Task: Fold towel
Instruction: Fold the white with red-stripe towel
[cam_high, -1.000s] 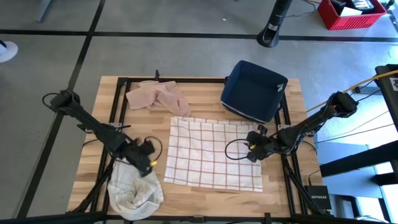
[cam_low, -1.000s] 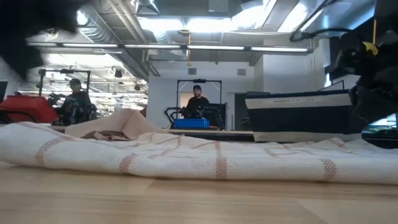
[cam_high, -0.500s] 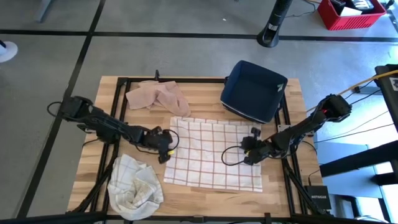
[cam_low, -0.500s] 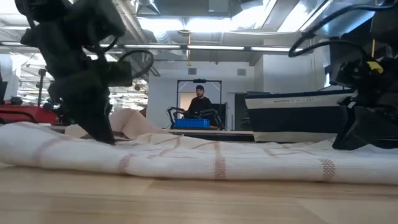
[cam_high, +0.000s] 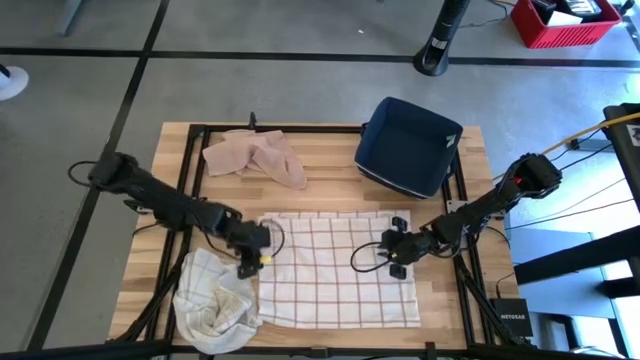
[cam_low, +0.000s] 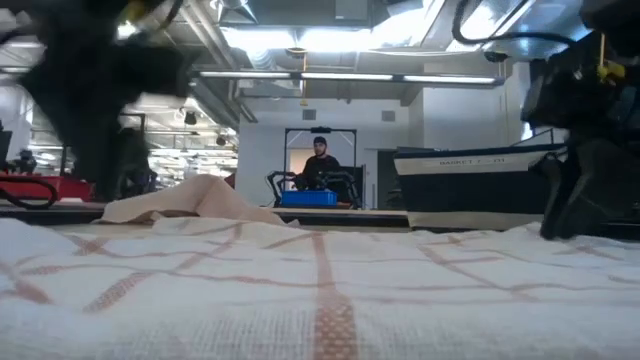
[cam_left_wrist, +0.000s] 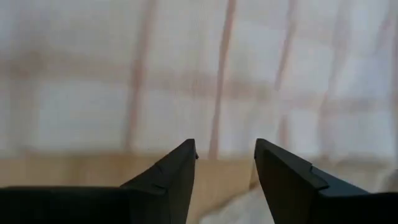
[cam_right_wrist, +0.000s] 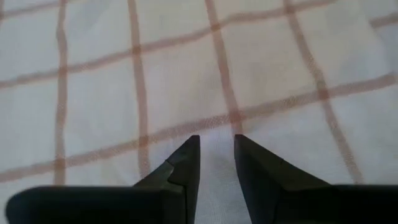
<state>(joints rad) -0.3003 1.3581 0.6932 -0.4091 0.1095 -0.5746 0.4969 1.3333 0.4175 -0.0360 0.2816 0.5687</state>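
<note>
Checked towel (cam_high: 335, 270), dragged nearer since a second ago, lies flat; left gripper (cam_high: 247, 262) and right gripper (cam_high: 397, 258), both slightly spread, grip nothing; folding can begin.

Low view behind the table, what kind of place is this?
Probably a robotics lab or workshop: exposed ceiling ducts, a seated person by a blue bin, and concrete floor around the wooden table.

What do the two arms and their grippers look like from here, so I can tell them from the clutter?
Both are slim dark jointed arms with black cables looping by the wrists. The left gripper and right gripper each carry a small yellow marking near the wrist. The wrist views show two dark, wedge-shaped fingers tapering to blunt tips.
</note>
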